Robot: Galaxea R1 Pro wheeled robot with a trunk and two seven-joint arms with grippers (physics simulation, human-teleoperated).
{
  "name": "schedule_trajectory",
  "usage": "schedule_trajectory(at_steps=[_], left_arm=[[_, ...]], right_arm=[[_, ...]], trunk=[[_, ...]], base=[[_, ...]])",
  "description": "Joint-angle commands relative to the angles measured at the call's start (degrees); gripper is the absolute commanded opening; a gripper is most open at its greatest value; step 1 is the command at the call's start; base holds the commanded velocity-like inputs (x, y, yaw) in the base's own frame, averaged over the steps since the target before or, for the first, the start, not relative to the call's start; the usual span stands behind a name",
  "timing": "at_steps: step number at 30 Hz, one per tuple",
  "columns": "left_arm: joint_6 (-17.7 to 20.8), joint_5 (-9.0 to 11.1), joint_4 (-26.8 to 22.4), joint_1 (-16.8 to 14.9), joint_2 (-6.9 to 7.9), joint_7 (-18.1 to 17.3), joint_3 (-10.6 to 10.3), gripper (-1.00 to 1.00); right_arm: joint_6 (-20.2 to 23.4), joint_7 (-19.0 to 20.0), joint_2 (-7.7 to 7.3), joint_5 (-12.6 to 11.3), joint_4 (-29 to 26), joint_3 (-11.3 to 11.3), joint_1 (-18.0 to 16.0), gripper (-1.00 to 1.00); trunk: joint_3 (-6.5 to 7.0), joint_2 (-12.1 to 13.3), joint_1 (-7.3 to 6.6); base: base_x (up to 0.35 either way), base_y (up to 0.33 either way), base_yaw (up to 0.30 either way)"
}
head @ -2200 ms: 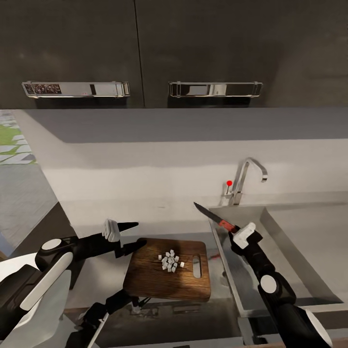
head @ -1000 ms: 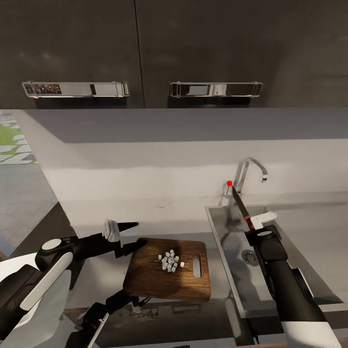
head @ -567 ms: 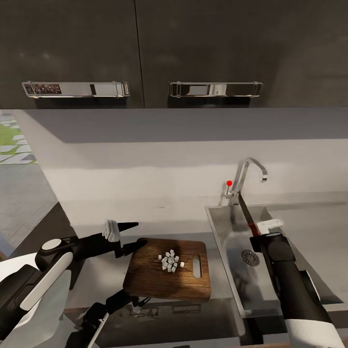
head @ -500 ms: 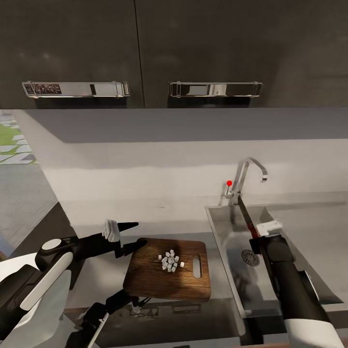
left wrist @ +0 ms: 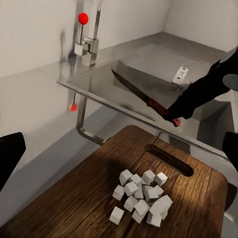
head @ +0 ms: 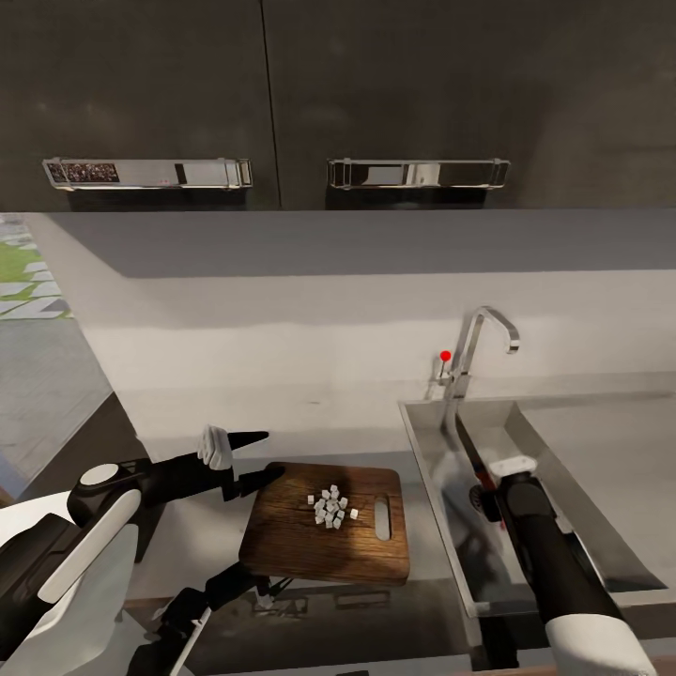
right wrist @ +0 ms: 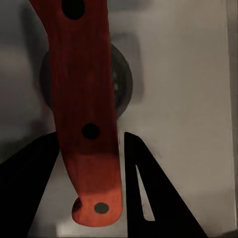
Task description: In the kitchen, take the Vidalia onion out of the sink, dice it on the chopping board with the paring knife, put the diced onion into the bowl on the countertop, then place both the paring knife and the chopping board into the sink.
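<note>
The diced onion (head: 330, 507) lies as a cluster of small white cubes on the dark wooden chopping board (head: 291, 545), beside its slot handle. My left gripper (head: 255, 457) hovers open at the board's far left corner. In the left wrist view the cubes (left wrist: 141, 196) sit mid-board (left wrist: 74, 203). My right gripper (head: 490, 481) is down inside the sink (head: 546, 474), shut on the paring knife (head: 468, 446), whose dark blade points up toward the tap. The red handle (right wrist: 87, 99) runs between the black fingers (right wrist: 148, 193) above the drain. The bowl is out of view.
The chrome tap (head: 481, 343) with its red dot stands behind the basin. A flat steel drainboard (head: 610, 451) extends to the right. Grey countertop (head: 202, 545) surrounds the board. Dark wall cabinets (head: 376, 94) with steel handles hang overhead.
My right arm has carried the knife from above the counter edge over to the sink and lowered it into the basin. The left arm, board and cubes have stayed put.
</note>
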Motion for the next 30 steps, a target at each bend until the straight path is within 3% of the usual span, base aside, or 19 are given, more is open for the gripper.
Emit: schedule_trajectory(at_steps=[1,11,17,23,30], left_arm=[[0.54,0.60,-0.02,-0.06,0.07,0.03,-0.09,1.00],[0.55,0.60,-0.07,-0.06,0.08,0.03,-0.04,1.00],[0.56,0.60,-0.08,-0.06,0.09,0.03,-0.07,1.00],[0.55,0.59,-0.08,-0.06,0.09,0.03,-0.09,1.00],[0.54,0.59,-0.08,-0.06,0.08,0.03,-0.09,1.00]], right_arm=[[0.16,0.58,-0.01,0.63,0.79,-0.02,-0.33,-1.00],[0.13,0.58,-0.18,0.63,5.11,-0.02,-1.92,-1.00],[0.01,0.67,-1.46,0.63,12.30,-2.12,-5.19,-1.00],[-0.04,0.67,-3.95,0.61,17.88,-4.07,-7.68,-1.00],[-0.12,0.68,-4.43,0.56,20.12,-4.23,-8.45,-1.00]], trunk=[[-0.07,-0.06,0.01],[-0.07,-0.06,0.01],[-0.07,-0.06,0.01],[-0.07,-0.06,0.01],[-0.07,-0.06,0.01]], base=[[0.000,0.000,0.000],[0.000,0.000,0.000],[0.000,0.000,0.000],[0.000,0.000,0.000],[0.000,0.000,0.000]])
